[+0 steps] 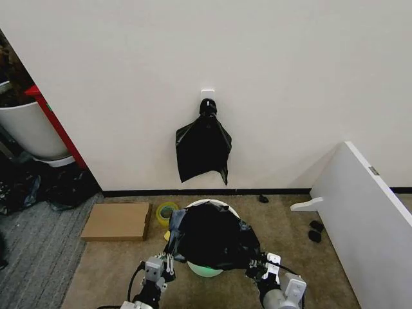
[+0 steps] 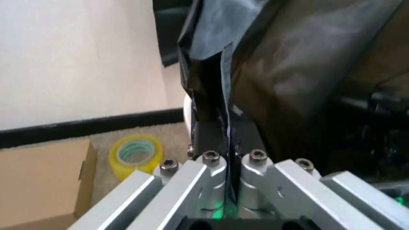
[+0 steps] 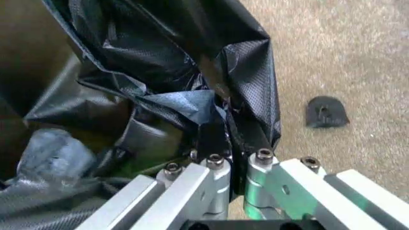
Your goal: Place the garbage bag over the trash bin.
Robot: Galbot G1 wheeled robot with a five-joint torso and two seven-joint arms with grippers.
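Observation:
The black garbage bag [image 1: 215,238] is spread across the top of the cream-white trash bin [image 1: 206,269], whose rim shows behind and in front of the bag. My left gripper [image 1: 168,259] is shut on the bag's left edge; in the left wrist view the thin black film [image 2: 294,72] runs up from between the closed fingers [image 2: 211,165]. My right gripper [image 1: 259,262] is shut on the bag's right edge, and in the right wrist view crumpled plastic [image 3: 160,62] is pinched between its fingers [image 3: 214,143]. The bag hides the bin's inside.
A bundle of black bags [image 1: 203,148] hangs from a wall hook behind the bin. A flat cardboard box [image 1: 117,221] and a yellow tape roll [image 1: 166,212] lie to the left. A white panel [image 1: 367,219] leans at right, with small black items [image 1: 315,230] on the carpet. A white planter [image 1: 29,129] stands far left.

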